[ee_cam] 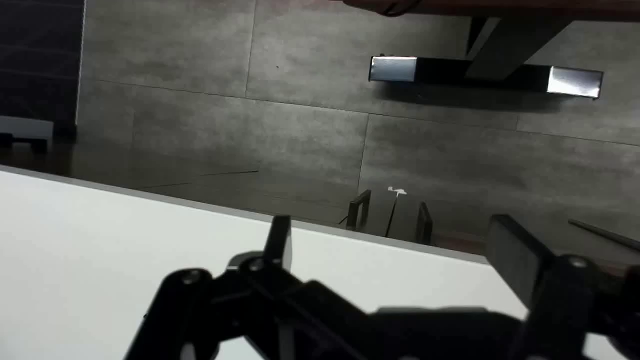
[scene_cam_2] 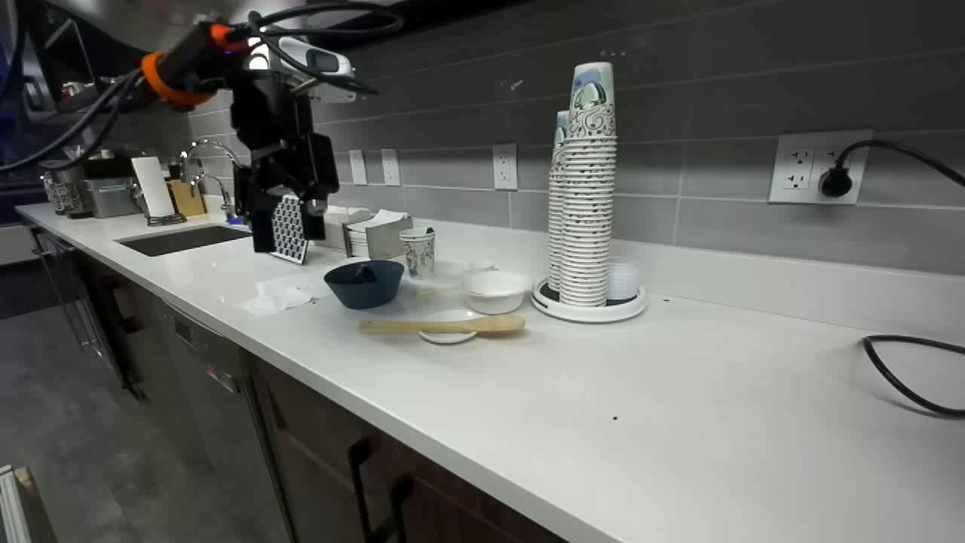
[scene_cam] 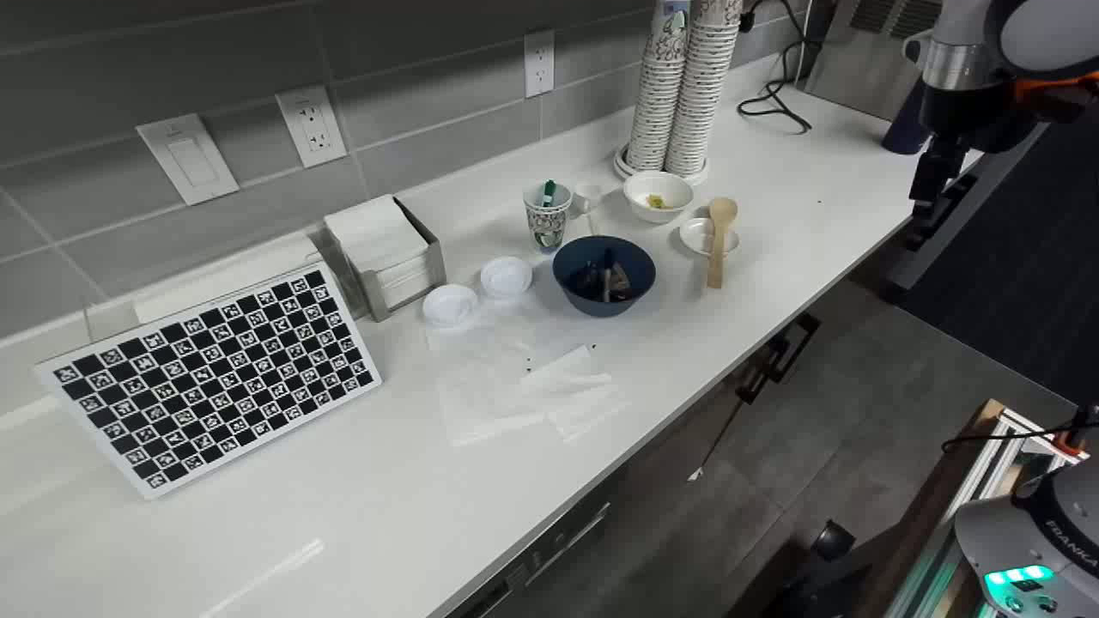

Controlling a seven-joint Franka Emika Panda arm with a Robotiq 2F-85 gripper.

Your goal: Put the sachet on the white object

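Observation:
My gripper is open, with nothing between its fingers. It hangs above the counter's front edge, also seen in both exterior views. No sachet can be made out for certain. A dark blue bowl holds dark and brownish items too unclear to name. Thin white sheets lie flat beside it. Several white things could be the white object: a small dish under a wooden spoon, a white bowl with yellowish bits, and two round white pieces.
Tall stacks of paper cups stand on a round white tray by the wall. A printed cup holds a green-topped item. A napkin holder and a checkered board stand along the back. The counter edge drops to the floor.

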